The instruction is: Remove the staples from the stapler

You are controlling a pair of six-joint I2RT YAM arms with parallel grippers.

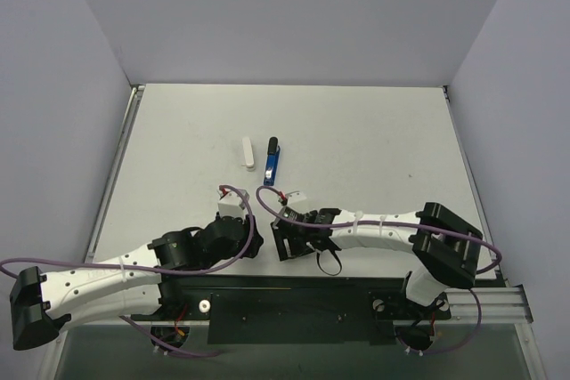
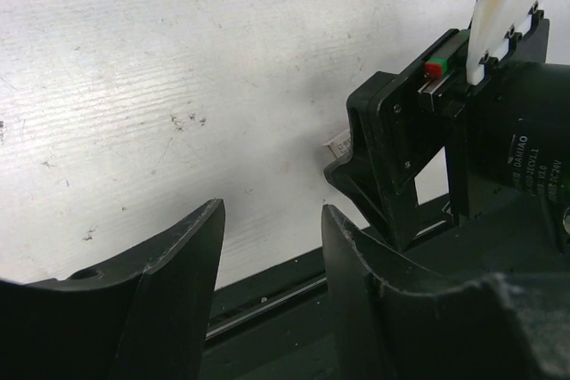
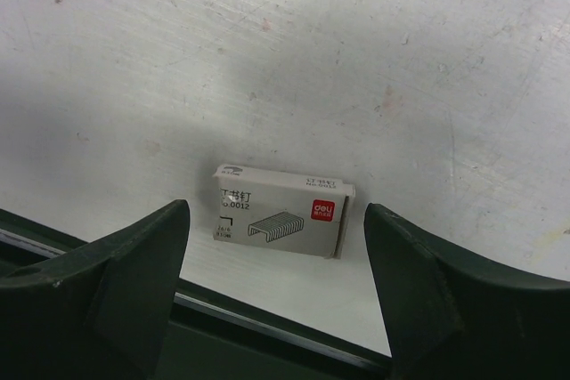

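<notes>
The small royal-blue stapler [image 1: 272,161] with a black far end lies flat in the middle of the table; neither wrist view shows it. Both grippers are near the table's front edge, well short of it. My left gripper [image 1: 249,239] [image 2: 272,220] is open and empty above bare table. My right gripper [image 1: 307,255] [image 3: 276,220] is open, with its fingers either side of a small grey staple box [image 3: 280,211] that lies flat on the table, without touching it.
A plain white bar [image 1: 248,152] lies just left of the stapler. The black mounting rail [image 3: 267,327] runs along the table's front edge under both grippers. The right gripper's body [image 2: 419,149] stands close to the right of my left fingers, the box edge [image 2: 337,144] peeking from behind it.
</notes>
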